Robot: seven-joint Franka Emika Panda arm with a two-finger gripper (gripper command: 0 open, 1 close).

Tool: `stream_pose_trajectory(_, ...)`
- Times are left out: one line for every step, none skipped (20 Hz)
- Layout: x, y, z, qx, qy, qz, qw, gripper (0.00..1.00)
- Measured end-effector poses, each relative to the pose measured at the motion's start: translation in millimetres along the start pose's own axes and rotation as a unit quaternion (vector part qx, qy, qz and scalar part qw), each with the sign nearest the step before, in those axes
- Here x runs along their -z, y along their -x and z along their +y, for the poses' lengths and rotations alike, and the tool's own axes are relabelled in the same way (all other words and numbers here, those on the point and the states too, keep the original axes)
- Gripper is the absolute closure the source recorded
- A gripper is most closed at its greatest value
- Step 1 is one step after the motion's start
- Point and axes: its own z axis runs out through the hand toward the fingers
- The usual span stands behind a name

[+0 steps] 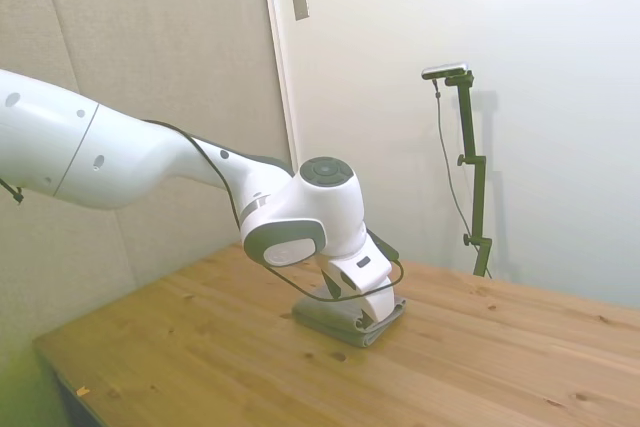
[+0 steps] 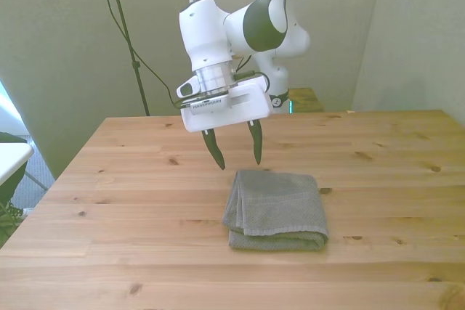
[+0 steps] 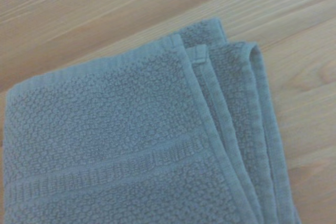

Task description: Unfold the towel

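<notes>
Grey terry cloth, one item: the towel [image 2: 276, 210] lies folded on the wooden table [image 2: 109, 201], around the middle of the top and nearer the front view's right than its left. You can count several stacked layers at the edge that faces the front camera, where the folds bulge and round over. In the wrist view the towel [image 3: 121, 145] fills most of the picture; you see a woven band across the pile and layered hems running together toward one corner, with bare planks beyond. Its lower corners are cut off by that picture's borders.

White arm, one item: it reaches over the table, and the gripper [image 2: 236, 154] hangs just above the towel's far edge, toward the corner on the front view's left. You see two dark fingers [image 2: 215, 150] pointing down, parted by a moderate gap with nothing between them. Their tips look clear of the cloth in the front view, though you cannot be sure how much air is left.

In the side view the gripper shows only in part, so you cannot read the fingers fully there, and the towel [image 1: 335, 319] shows only as a low grey slab, partly hidden behind the arm.
</notes>
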Motion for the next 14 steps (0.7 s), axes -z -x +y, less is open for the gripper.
stream_pose_trajectory(-3,0,1,0.0,-0.001,-0.003,1.0,0.0)
stream_pose_trajectory(-6,0,2,-0.001,0.0,-0.005,1.0,0.0)
stream_pose_trajectory(-9,-1,2,-0.001,0.001,-0.006,1.0,0.0)
stream_pose_trajectory(-11,-1,3,-0.001,0.001,-0.007,1.0,0.0)
stream_pose_trajectory(-13,-2,3,-0.001,0.001,-0.009,1.0,0.0)
stream_pose_trajectory(-15,-2,3,-0.001,-0.004,-0.012,0.9999,0.0)
stream_pose_trajectory(-19,-2,3,0.002,-0.008,-0.017,0.9998,0.0)
stream_pose_trajectory(-21,-2,2,0.004,-0.012,-0.02,0.9997,1.0)
stream_pose_trajectory(-23,-3,1,0.005,-0.014,-0.021,0.9997,1.0)
stream_pose_trajectory(-25,-3,0,0.007,-0.016,-0.022,0.9996,1.0)
stream_pose_trajectory(-25,-4,-1,0.009,-0.017,-0.022,0.9996,1.0)
stream_pose_trajectory(-25,-4,-1,0.01,-0.017,-0.022,0.9996,1.0)
stream_pose_trajectory(-24,-4,-2,0.012,-0.018,-0.022,0.9995,1.0)
stream_pose_trajectory(-24,-4,-3,0.013,-0.018,-0.022,0.9995,1.0)
